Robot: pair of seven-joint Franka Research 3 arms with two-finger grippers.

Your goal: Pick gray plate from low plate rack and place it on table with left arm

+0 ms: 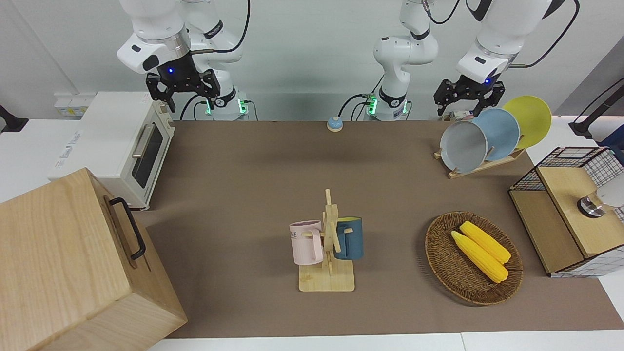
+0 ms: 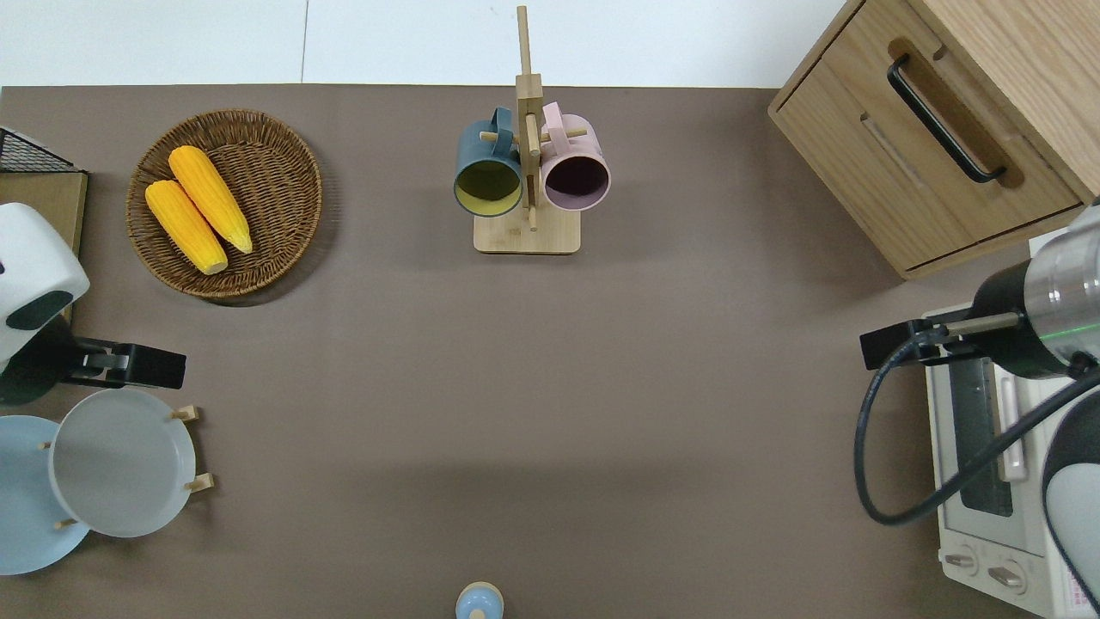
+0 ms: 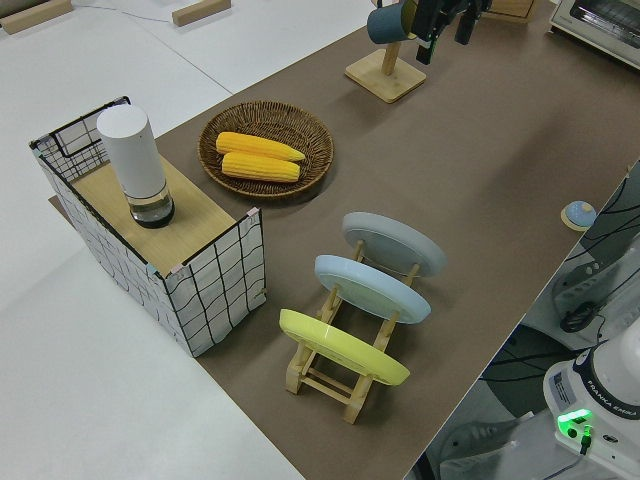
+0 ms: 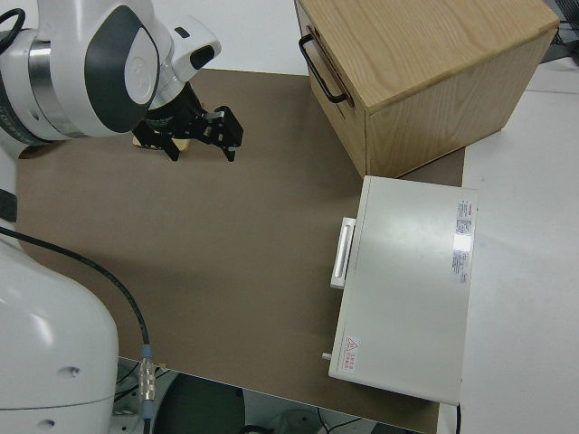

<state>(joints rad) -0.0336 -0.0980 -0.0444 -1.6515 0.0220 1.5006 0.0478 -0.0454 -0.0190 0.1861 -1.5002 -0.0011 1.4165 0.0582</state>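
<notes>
The gray plate leans in the low plate rack, in the slot toward the table's middle. A light blue plate and a yellow plate lean in the slots beside it. My left gripper hangs open in the air, holding nothing. Seen from overhead, it is over the gray plate's rim on the side farther from the robots. The brown table lies bare beside the rack. My right gripper is parked and open.
A wicker basket with two corn cobs lies farther from the robots than the rack. A wire-and-wood shelf stands at the left arm's end. Mid-table is a mug stand with two mugs. A toaster oven and wooden drawer box fill the right arm's end.
</notes>
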